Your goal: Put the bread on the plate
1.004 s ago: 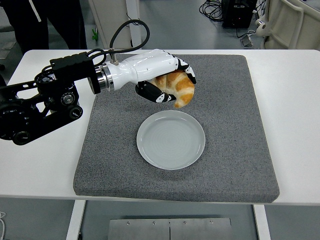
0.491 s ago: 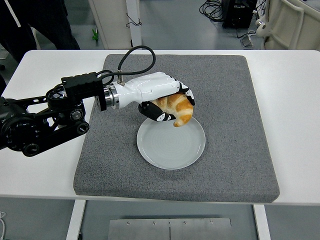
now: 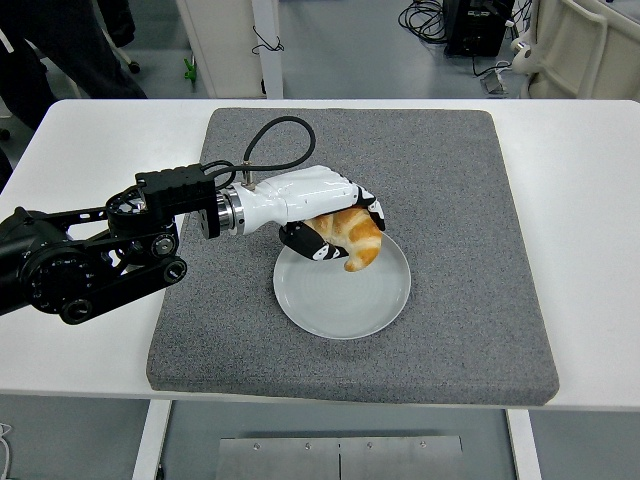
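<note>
Bread (image 3: 355, 236) held in my left hand (image 3: 325, 212), fingers (image 3: 368, 205) curled over top, thumb underneath, golden crust showing below palm. Bread sits over far edge of grey plate (image 3: 342, 290); whether lower tip touches plate, cannot tell. Plate on grey mat (image 3: 470, 250) on white table (image 3: 590, 220). My left arm reaches in from left edge. Person's dark legs (image 3: 50, 50) at top left.

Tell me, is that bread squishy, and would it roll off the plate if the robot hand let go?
Probably a bit squishy: the bread looks like a puffy, golden croissant, so likely light and easy to dent. The left robot hand wraps its fingers around it, which suits something soft. Its curved, lumpy shape should not roll far, and the plate lies right underneath.
</note>
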Controlling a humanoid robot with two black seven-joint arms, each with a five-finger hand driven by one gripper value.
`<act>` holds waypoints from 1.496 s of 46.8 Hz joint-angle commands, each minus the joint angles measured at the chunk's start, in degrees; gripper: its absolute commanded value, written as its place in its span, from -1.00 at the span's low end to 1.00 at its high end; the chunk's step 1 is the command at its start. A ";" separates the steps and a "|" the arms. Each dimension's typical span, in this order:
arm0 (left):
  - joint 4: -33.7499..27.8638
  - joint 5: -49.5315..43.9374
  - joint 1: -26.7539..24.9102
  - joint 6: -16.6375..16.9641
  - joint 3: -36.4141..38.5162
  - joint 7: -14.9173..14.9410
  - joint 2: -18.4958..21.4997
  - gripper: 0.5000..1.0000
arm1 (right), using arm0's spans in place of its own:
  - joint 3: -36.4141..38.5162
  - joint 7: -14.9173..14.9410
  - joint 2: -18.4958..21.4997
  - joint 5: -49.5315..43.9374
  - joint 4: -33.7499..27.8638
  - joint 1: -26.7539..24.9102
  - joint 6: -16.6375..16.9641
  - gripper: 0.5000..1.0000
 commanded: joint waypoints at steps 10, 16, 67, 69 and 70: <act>0.78 2.35 1.91 1.89 -0.01 0.05 -0.83 -0.68 | 0.00 0.00 0.00 0.00 0.01 0.00 0.00 1.00; 1.48 3.14 2.44 1.98 0.08 -0.04 -1.36 -0.68 | 0.00 0.00 0.00 0.00 0.01 0.00 0.00 1.00; 6.58 3.67 3.93 9.10 6.67 -0.13 -5.40 -0.58 | 0.00 0.00 0.00 0.00 0.01 0.00 0.00 1.00; 6.58 3.58 4.11 9.10 6.67 -0.13 -5.40 -0.58 | 0.00 0.00 0.00 0.00 0.01 0.00 0.00 1.00; 6.58 3.58 4.20 9.10 6.67 -0.13 -5.40 -0.58 | 0.00 0.00 0.00 0.00 0.01 0.00 0.00 1.00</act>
